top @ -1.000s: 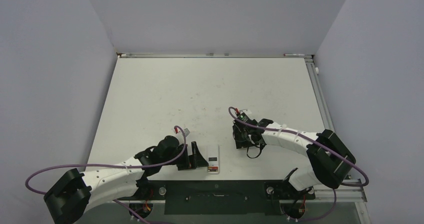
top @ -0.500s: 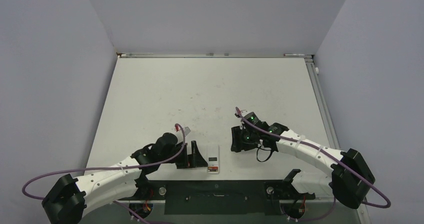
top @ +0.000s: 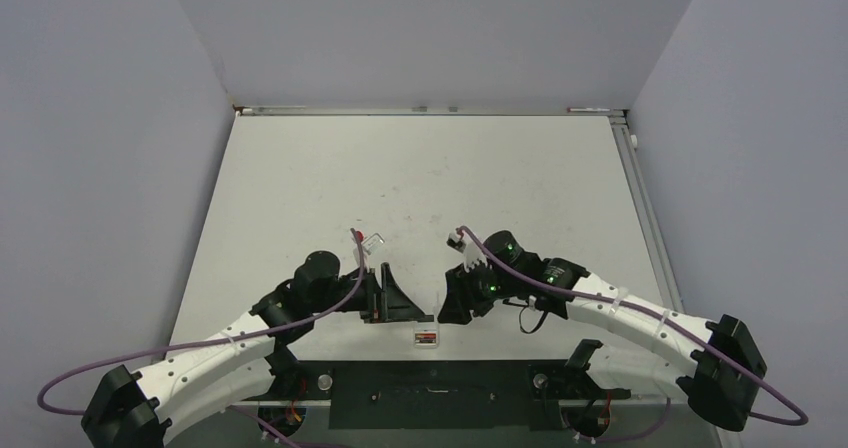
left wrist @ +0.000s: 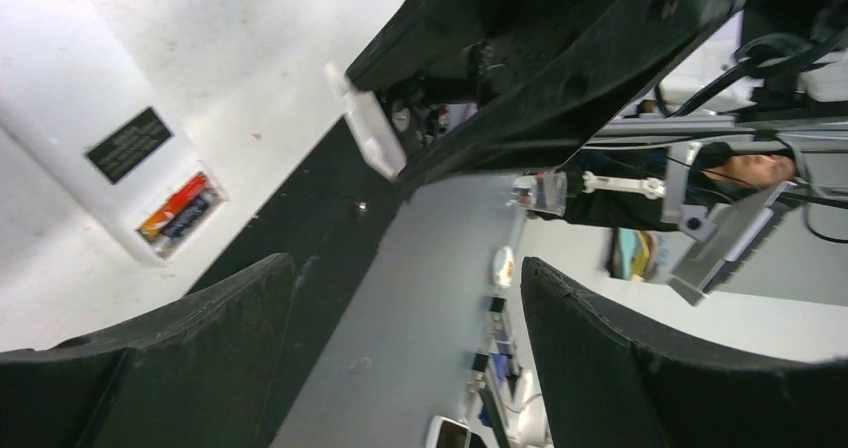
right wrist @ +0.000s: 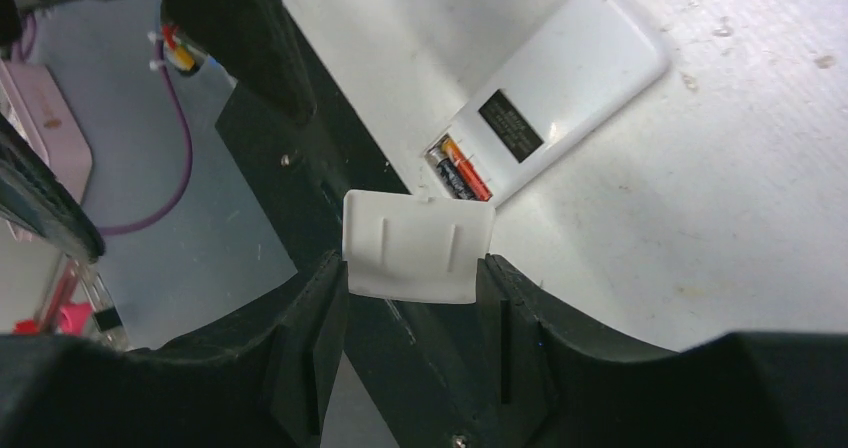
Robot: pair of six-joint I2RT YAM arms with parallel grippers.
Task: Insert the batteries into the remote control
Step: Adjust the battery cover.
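remote control back open, batteries inside

Bright, even light; left wrist view shows remote control clearly.

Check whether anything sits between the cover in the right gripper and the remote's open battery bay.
Nothing visible does. The right gripper holds the white cover just short of the remote control; only table surface shows between it and the batteries.

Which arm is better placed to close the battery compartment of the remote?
Right. The right gripper holds the white cover near the remote, whose batteries lie exposed inside; the left gripper is open, empty.
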